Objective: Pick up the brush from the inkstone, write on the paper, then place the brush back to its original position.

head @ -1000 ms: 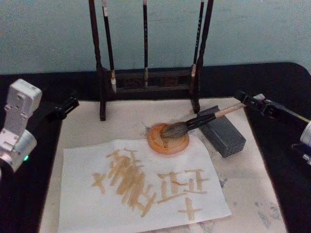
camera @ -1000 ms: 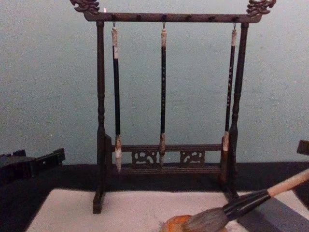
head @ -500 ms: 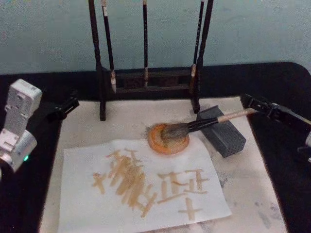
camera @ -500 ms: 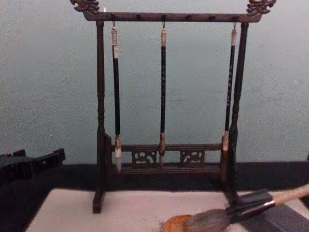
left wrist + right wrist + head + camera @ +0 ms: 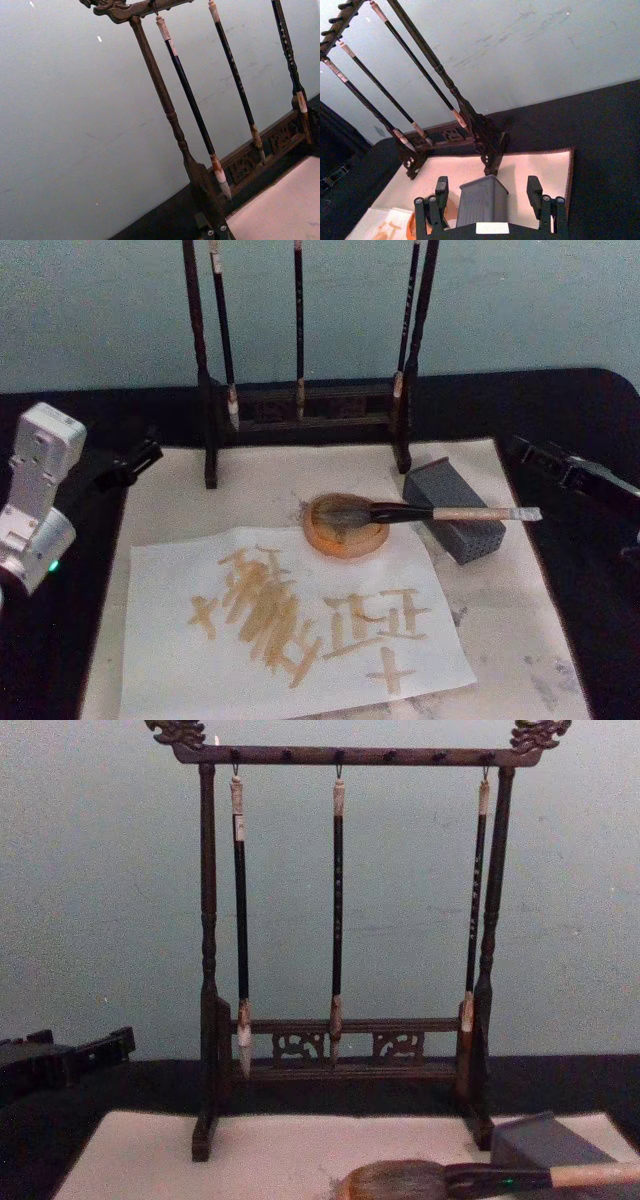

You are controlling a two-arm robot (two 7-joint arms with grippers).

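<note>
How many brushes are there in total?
4. Three thin brushes hang on the rack: left, middle, right. The large brush lies across inkstone and grey block.

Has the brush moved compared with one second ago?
Yes. The brush has come down: its handle, earlier raised, now lies flat across the grey block, bristles on the inkstone.

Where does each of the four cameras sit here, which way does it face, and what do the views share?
Head view: high, looking down at the paper, brush and inkstone; left gripper and right gripper at the sides.
Chest view: low, facing the brush rack; left gripper at the edge.
Left wrist view: looks up at the rack.
Right wrist view: over the open right gripper toward the grey block.
All share the rack.
</note>
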